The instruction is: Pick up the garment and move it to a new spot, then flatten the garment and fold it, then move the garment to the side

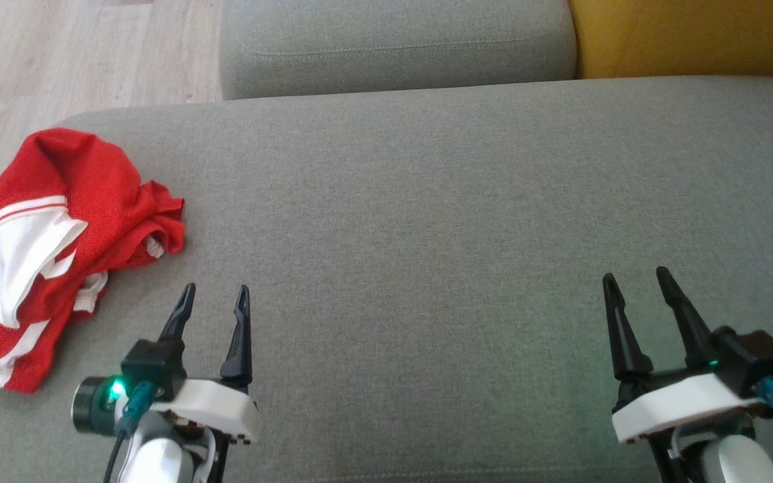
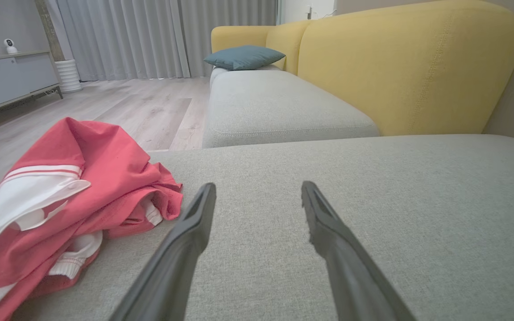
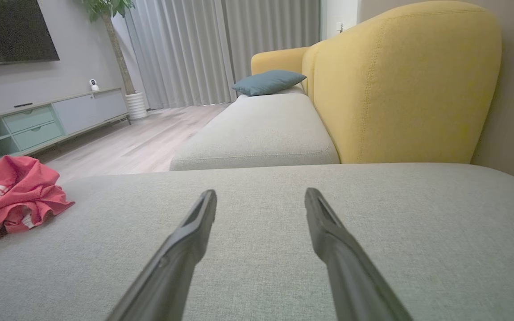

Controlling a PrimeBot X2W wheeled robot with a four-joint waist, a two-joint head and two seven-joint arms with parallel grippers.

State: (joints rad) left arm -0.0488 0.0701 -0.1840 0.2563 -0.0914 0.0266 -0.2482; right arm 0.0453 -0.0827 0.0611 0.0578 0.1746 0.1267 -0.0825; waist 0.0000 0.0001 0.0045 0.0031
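A crumpled red garment [image 1: 71,235] with white panels and stripes lies heaped at the edge of a grey sofa seat [image 1: 427,201], just to the outer side of the left hand [image 1: 216,290] and a little ahead of its fingertips, near but not touching, and well apart from the right hand [image 1: 634,274]. The fabric looks thin and mesh-like, so it should handle as a light, limp thing that sags and trails once lifted, with no stiffness to keep any shape. Because it is bunched in several layers, a pinch may gather more than one. The likeliest hold appears to be the raised red fold on the side of the heap closest to the left hand, where the cloth stands up off the cushion. Both hands are empty, their dark fingers spread apart. Each is held low over the seat with fingers pointing forward toward the yellow backrest [image 1: 682,33] beyond, the left hand's fingers running alongside the heap, not toward it. The right hand has only bare grey cushion before and beneath it.
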